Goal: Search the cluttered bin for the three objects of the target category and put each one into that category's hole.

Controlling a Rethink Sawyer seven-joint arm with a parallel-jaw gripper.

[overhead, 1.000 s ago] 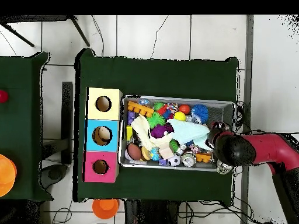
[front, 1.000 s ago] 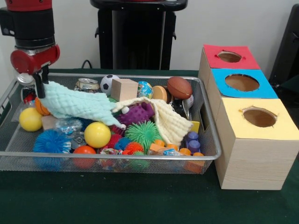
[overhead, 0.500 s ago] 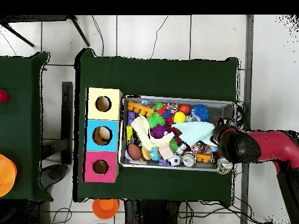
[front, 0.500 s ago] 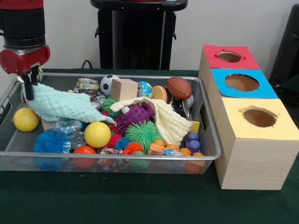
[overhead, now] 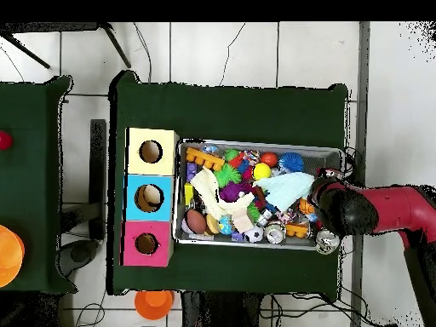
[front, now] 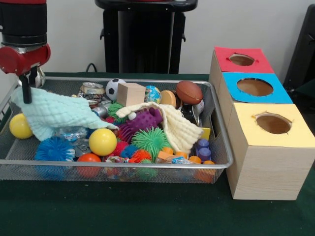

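Note:
A wire-mesh bin [front: 113, 164] holds a heap of toys. My gripper [front: 24, 92] hangs over the bin's left end, shut on a corner of a mint-green cloth [front: 54, 113]. The cloth is lifted at that corner and drapes down over the toys to its right. Lying open in the heap are two yellow balls [front: 102, 141] [front: 19, 126], a soccer ball [front: 114, 87], a brown football [front: 189, 92], a wooden cube [front: 131, 94], a purple spiky toy [front: 142, 120] and a green spiky ball [front: 150, 139]. In the overhead view the gripper [overhead: 317, 192] holds the cloth [overhead: 288, 187] at the bin's right end.
Three wooden boxes with round holes stand right of the bin: red top [front: 241, 59], blue top [front: 255, 87], yellow top [front: 273, 123]. A cream cloth [front: 179, 128] covers part of the middle heap. A can [front: 91, 89] lies at the back, a blue spiky ball [front: 53, 149] in front.
My gripper has moved left toward the bin's end wall and a little up, dragging the mint cloth with it. The cloth has slid off the middle toys.

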